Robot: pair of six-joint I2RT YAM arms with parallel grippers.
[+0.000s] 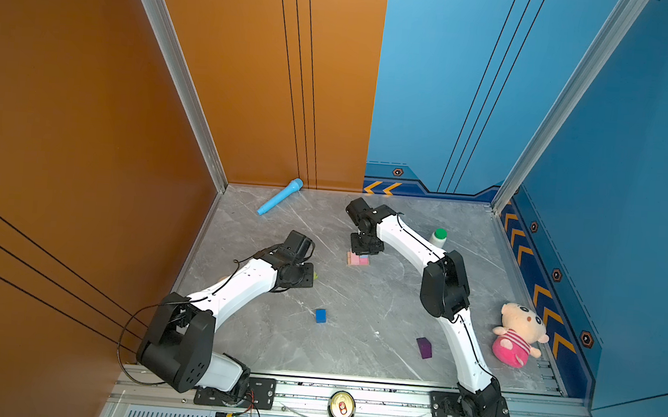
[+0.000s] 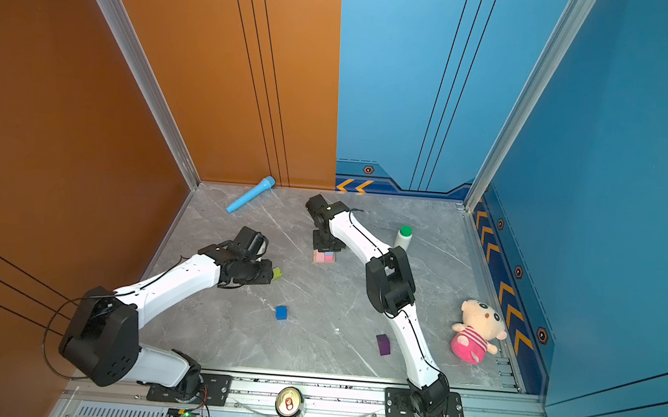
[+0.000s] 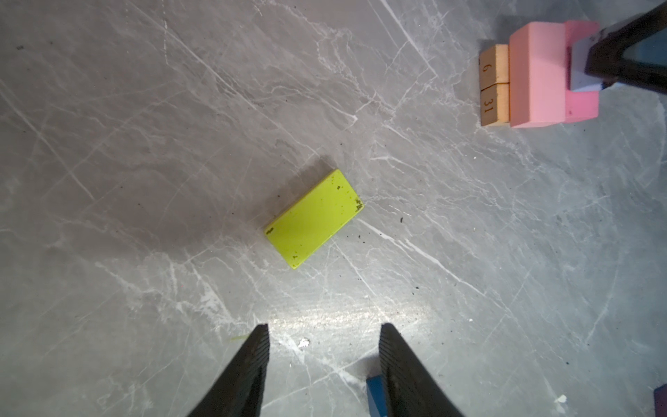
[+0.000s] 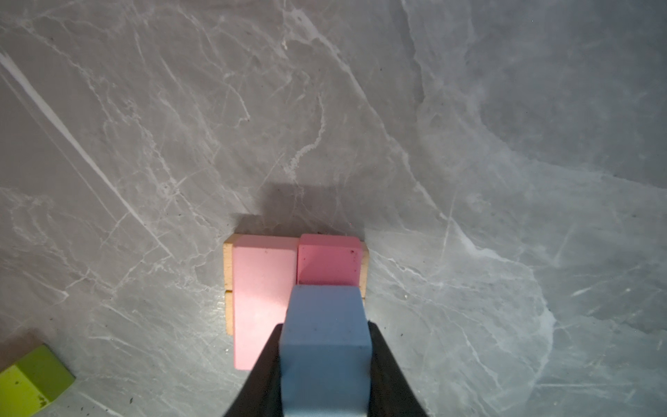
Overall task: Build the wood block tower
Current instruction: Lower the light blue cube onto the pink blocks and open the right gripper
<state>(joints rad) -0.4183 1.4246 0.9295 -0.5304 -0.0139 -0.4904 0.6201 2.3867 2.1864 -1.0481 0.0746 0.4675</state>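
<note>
On the bench (image 1: 374,343), the tower (image 1: 357,259) is tan bars (image 3: 494,85) under pink bars (image 4: 263,289). Left pincer (image 3: 323,334) hangs half-open, empty, beside the lime bar (image 3: 314,218). Right pincer (image 4: 325,326) clamps the light-blue cube (image 4: 325,346) over the pink bars: light, stiff, smooth-painted wood, probably slippery, best gripped on flat opposite sides.

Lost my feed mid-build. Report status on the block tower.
Right gripper shut on light-blue cube, over pink bars atop tan bars. Left gripper open, empty, near lime-green bar. Dark-blue cube, purple block loose. Nothing blocking tower.
</note>
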